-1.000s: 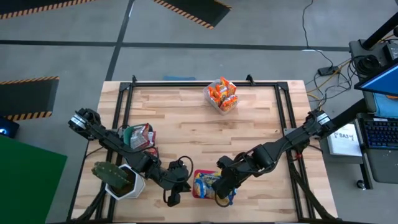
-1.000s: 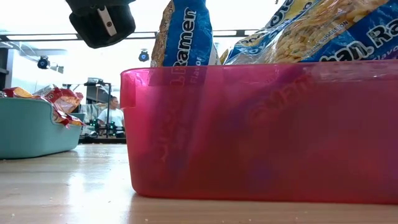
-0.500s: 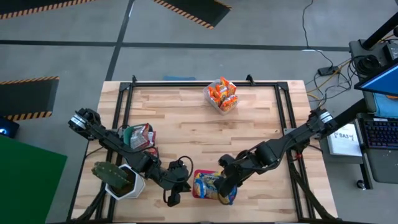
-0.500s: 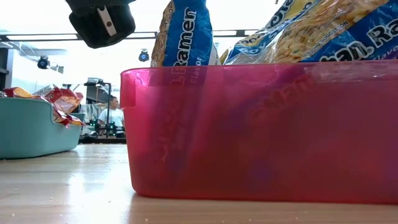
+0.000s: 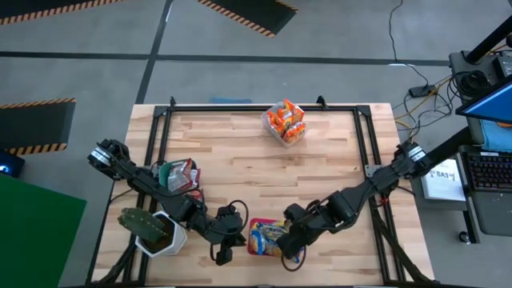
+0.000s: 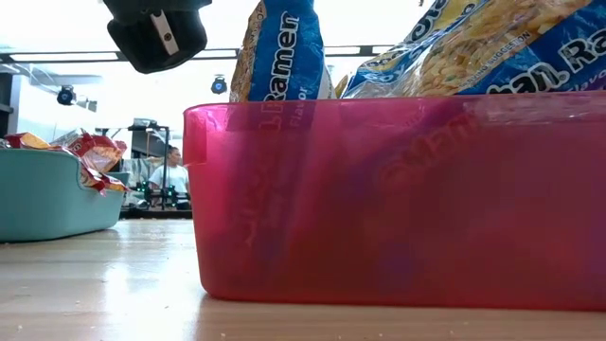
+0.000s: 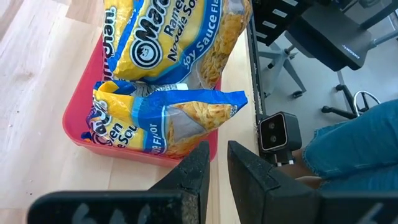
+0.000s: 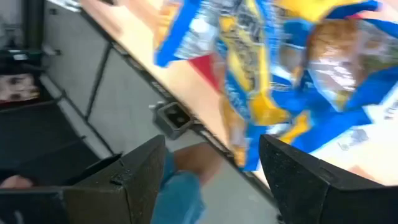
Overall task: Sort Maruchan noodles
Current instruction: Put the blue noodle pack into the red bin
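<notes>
Blue-and-yellow Maruchan noodles packets fill the red bin at the table's near edge, some sticking up above its rim. My right gripper hovers open just over the bin's right end, with nothing between its fingers. My left gripper waits left of the bin, shut and empty, pointing at it. Orange packets sit in a clear bin at the far edge. Silver-and-red packets lie in a teal bin on the left.
A potted cactus stands at the near left beside my left arm. A small black camera sits on the table's near edge. A person's blue-clad leg is close behind that edge. Bare wood lies between the three bins.
My right arm has shifted a little toward the table's near edge over the red bin. The packets in the bin look the same in the low view.
</notes>
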Controlling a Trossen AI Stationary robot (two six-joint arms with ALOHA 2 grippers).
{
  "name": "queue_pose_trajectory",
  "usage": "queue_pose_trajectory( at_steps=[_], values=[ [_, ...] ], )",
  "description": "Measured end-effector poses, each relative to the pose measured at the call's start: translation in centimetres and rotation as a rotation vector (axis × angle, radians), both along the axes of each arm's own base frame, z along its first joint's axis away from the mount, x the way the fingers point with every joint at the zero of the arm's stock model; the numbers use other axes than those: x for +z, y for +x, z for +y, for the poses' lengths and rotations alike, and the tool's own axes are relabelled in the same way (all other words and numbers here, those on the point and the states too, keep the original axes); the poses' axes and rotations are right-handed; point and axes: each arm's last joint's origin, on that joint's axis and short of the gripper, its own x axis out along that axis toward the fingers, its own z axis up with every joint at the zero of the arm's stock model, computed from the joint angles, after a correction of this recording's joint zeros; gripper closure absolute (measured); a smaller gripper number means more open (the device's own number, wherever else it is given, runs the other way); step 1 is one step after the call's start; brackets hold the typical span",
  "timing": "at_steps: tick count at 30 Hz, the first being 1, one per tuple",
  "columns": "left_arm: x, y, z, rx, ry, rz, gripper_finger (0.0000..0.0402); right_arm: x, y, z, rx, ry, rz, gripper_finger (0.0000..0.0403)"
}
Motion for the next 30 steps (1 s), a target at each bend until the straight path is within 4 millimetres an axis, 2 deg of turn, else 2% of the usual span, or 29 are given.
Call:
queue_pose_trajectory(
  at_steps=[7, 10, 13, 21, 30],
  values=[
    [0.0, 0.1, 0.0, 0.001, -0.002, -0.004, 0.0362, -2.8, 0.7, 0.2, -0.006, -0.051, 0.041, 0.0159],
    [0.1, 0.1, 0.0, 0.002, -0.007, -0.014, 0.0362, -3.7, 0.8, -0.1, -0.001, -0.084, 0.054, 0.0176],
    [0.1, 0.2, 0.0, 0.006, -0.007, -0.022, 0.0362, -3.7, 1.0, -0.2, 0.013, -0.117, 0.015, 0.0221],
    [0.2, 0.2, 0.0, 0.005, 0.02, -0.04, 0.0362, -3.6, 1.5, -0.8, -0.013, -0.131, -0.011, 0.038],
    [0.2, 0.3, 0.0, 0.003, 0.025, -0.049, 0.0362, -1.7, 1.1, -1.5, -0.034, -0.053, -0.043, 0.0394]
  ],
)
